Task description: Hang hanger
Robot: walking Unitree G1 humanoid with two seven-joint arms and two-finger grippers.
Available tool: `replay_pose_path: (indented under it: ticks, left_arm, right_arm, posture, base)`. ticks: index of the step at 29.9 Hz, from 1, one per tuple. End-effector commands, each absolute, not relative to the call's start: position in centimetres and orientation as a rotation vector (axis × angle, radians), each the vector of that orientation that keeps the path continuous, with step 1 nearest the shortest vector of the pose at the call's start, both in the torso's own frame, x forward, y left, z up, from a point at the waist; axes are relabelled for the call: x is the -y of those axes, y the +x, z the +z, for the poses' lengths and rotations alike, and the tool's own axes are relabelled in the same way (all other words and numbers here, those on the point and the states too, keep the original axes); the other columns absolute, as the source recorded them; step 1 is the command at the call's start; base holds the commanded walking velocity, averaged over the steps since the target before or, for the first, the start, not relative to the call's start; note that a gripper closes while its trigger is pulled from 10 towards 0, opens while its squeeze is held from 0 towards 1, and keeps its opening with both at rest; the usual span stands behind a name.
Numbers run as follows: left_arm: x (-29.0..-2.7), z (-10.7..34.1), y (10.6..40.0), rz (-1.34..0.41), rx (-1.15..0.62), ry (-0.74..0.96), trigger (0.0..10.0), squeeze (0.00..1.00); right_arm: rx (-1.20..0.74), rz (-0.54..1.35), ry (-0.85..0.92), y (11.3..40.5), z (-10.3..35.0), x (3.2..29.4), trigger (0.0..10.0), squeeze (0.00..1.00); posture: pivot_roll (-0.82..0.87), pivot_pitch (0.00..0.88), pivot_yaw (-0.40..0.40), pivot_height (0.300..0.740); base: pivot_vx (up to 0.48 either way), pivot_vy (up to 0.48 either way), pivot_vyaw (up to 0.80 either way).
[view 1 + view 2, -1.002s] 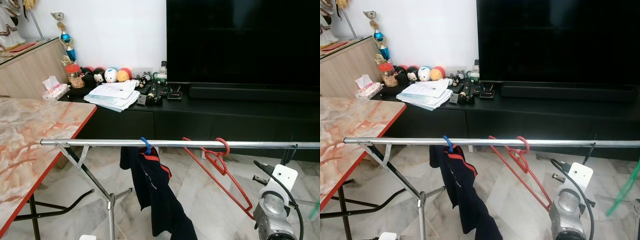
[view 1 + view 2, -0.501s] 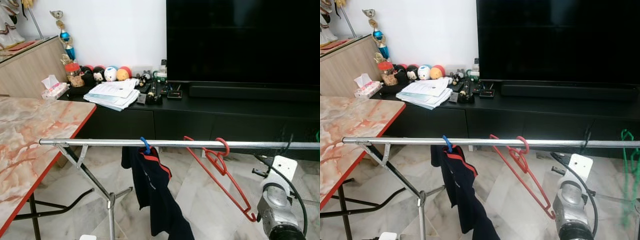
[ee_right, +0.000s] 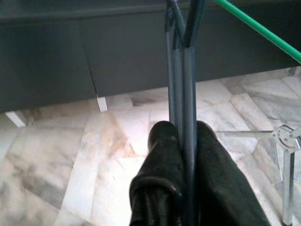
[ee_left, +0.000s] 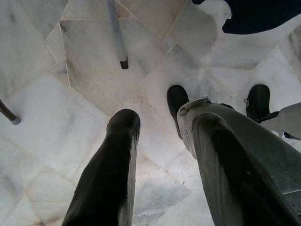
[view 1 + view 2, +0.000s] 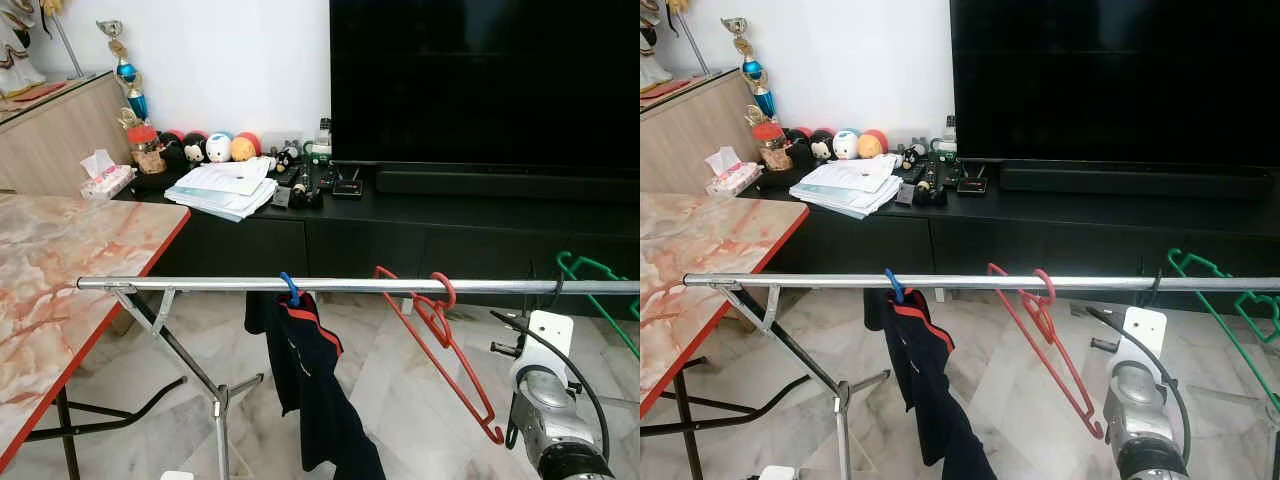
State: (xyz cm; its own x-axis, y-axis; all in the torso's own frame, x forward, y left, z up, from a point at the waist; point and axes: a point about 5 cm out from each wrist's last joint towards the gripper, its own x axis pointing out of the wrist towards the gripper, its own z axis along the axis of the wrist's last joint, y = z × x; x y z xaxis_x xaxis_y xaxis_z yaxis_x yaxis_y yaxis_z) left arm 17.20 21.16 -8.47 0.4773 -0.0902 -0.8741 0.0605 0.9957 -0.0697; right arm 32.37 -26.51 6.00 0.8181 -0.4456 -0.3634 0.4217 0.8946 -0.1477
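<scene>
A silver rail [image 5: 200, 284] runs across in front of me. On it hang a blue hook with a dark shirt [image 5: 310, 370] and an empty red hanger [image 5: 445, 335]. A green hanger [image 5: 1188, 262] stands tilted at the rail's right end, its top just above rail height; whether it touches the rail I cannot tell. My right gripper [image 3: 181, 129] is shut on thin bars of a dark hanger, and my right arm [image 5: 545, 410] is raised below the rail. My left gripper [image 4: 164, 122] hangs open over the floor.
A marble-topped table [image 5: 60, 270] stands at the left. Behind the rail is a black TV cabinet [image 5: 420, 215] with papers, toys and a large TV [image 5: 480, 80]. The rack's folding legs [image 5: 190, 355] spread over the marble floor.
The green hanger has come up from low at the right edge to the rail's height. My right arm has shifted too. The red hanger and shirt hang as before.
</scene>
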Motion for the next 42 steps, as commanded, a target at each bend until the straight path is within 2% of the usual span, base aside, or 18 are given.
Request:
replay_pose_path:
  ticks: [1,13,23,24,25,26,33,42]
  left_arm:
    - [-21.8,-8.4,17.1,-0.085,-1.081,-0.007,10.0,0.0]
    - [-21.7,-8.4,17.1,-0.086,-1.076,-0.014,10.0,0.0]
    - [-22.0,-8.4,17.1,-0.048,-1.047,-0.001,10.0,0.0]
    - [-22.0,-8.4,17.1,-0.047,-1.046,0.012,10.0,0.0]
    - [-22.0,-8.4,17.1,-0.047,-1.046,0.012,10.0,0.0]
    - [-22.1,-8.4,17.1,-0.051,-1.047,0.021,10.0,0.0]
    - [-22.4,-8.3,17.0,-0.036,-1.044,0.039,10.0,0.0]
    - [-21.9,-8.4,17.0,-0.041,-1.042,0.018,10.0,0.0]
  right_arm:
    - [-0.351,-0.463,-0.051,32.6,6.5,26.0,10.0,1.0]
    - [-0.242,-0.457,-0.106,30.4,6.1,25.2,10.0,1.0]
    - [-0.053,-0.436,-0.117,27.6,8.0,24.5,10.0,1.0]
    - [-0.021,-0.413,-0.135,27.1,8.4,24.2,10.0,0.53]
    - [-0.021,-0.413,-0.135,27.1,8.4,24.2,10.0,0.53]
    - [-0.001,-0.355,-0.152,26.6,8.8,23.5,10.0,0.0]
    - [-0.027,-0.105,-0.212,25.7,8.3,21.0,10.0,0.0]
    - [-0.066,-0.164,-0.172,26.4,8.2,22.0,10.0,0.0]
  posture:
    - [-0.06,0.0,0.092,0.74]
    - [-0.07,0.0,0.084,0.74]
    - [-0.08,0.0,0.085,0.74]
    - [-0.08,0.0,0.084,0.74]
    - [-0.08,0.0,0.084,0.74]
    - [-0.09,0.0,0.086,0.74]
    - [-0.1,0.0,0.077,0.74]
    - [-0.09,0.0,0.065,0.74]
  base:
    - [0.0,0.0,0.0]
    - [0.0,0.0,0.0]
    - [0.0,0.0,0.0]
    - [0.0,0.0,0.0]
    - [0.0,0.0,0.0]
    - [0.0,0.0,0.0]
    - [0.0,0.0,0.0]
    - [0.0,0.0,0.0]
